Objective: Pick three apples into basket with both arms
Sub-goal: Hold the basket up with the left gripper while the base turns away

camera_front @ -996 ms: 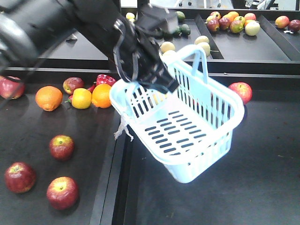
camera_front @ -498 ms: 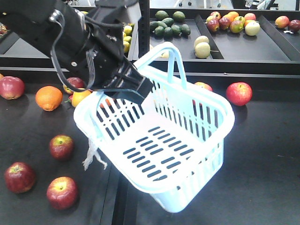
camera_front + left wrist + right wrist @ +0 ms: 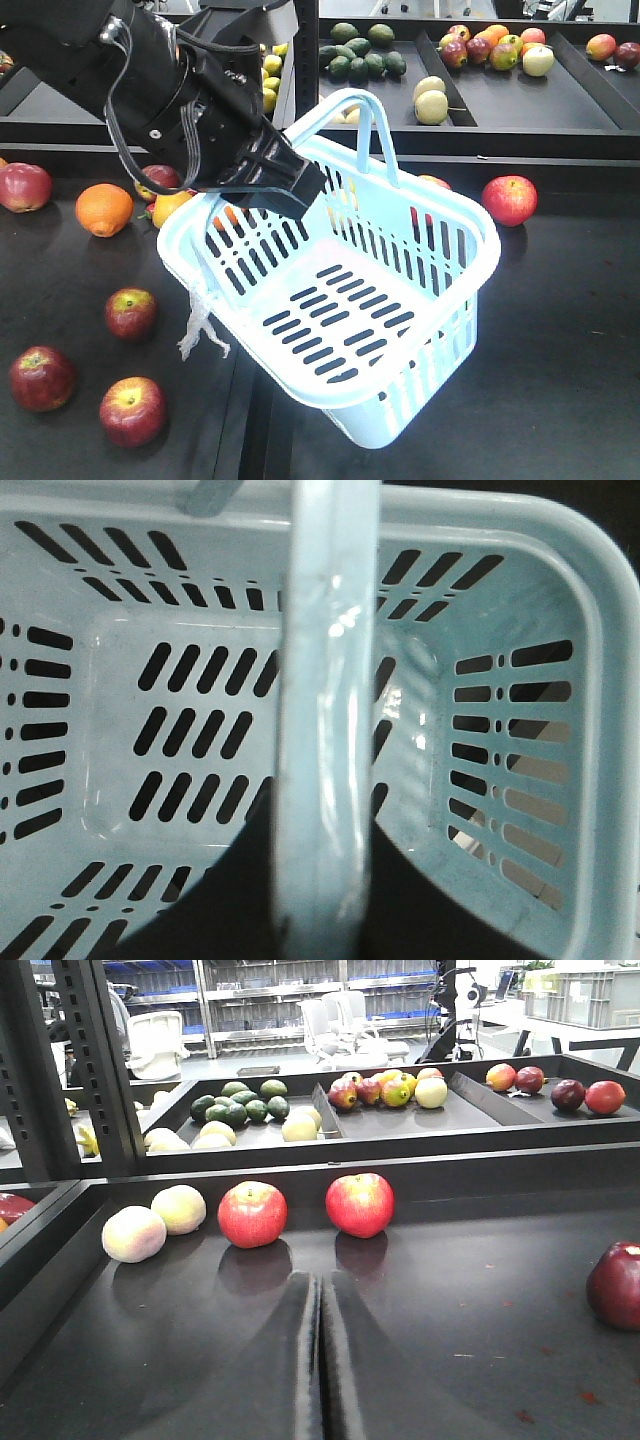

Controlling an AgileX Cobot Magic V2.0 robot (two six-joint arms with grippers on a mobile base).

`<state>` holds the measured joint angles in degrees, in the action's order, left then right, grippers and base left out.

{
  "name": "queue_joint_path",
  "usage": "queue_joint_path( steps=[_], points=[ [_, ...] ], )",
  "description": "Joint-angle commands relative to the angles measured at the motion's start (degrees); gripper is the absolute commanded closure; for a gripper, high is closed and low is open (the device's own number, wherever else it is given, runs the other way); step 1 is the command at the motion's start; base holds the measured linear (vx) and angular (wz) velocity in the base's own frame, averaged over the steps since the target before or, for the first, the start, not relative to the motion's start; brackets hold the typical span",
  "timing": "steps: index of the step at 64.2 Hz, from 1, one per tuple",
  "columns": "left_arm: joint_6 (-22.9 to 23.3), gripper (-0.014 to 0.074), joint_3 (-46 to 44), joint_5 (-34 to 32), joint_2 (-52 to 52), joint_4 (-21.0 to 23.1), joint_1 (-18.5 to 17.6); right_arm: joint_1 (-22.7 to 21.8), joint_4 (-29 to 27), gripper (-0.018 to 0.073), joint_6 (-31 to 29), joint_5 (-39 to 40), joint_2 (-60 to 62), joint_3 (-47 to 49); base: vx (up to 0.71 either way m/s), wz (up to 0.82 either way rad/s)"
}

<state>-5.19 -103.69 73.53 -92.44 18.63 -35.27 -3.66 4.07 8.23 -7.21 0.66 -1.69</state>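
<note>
The pale blue basket (image 3: 478, 232) hangs tilted above the black table, empty. My left gripper (image 3: 288, 188) is shut on one of its hoop handles (image 3: 325, 730), which fills the middle of the left wrist view over the slotted basket floor (image 3: 190, 730). Three red apples lie at the front left of the table (image 3: 131, 312) (image 3: 42, 378) (image 3: 132, 410). My right gripper (image 3: 320, 1295) is shut and empty, low over the dark surface, pointing at two red apples (image 3: 252, 1213) (image 3: 359, 1203). The right arm is outside the front view.
More apples lie at the far left (image 3: 24, 186) and right of the basket (image 3: 510, 199). Oranges (image 3: 103, 209) and a red pepper sit behind the left arm. Back trays (image 3: 520, 100) hold avocados and mixed fruit. Pale fruits (image 3: 134, 1233) and a dark apple (image 3: 615, 1285) flank the right gripper.
The left arm has swung the basket left and toward the front, turning it more level. In the last half second it hardly moved.
</note>
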Motion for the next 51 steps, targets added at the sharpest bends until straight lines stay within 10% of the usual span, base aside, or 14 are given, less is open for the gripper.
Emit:
queue_joint_path(
  steps=[1, 51],
  points=[
    [0.49, 0.0604, -1.3, -1.64, 2.44, 2.07, -0.19, -0.32, 0.17, 0.0563, -0.54, 4.27, 0.44, -0.53, 0.0, 0.0],
    [0.49, 0.0604, -1.3, -1.64, 2.44, 2.07, -0.13, -0.32, 0.17, 0.0563, -0.54, 4.27, 0.44, -0.53, -0.06, 0.22]
  ],
)
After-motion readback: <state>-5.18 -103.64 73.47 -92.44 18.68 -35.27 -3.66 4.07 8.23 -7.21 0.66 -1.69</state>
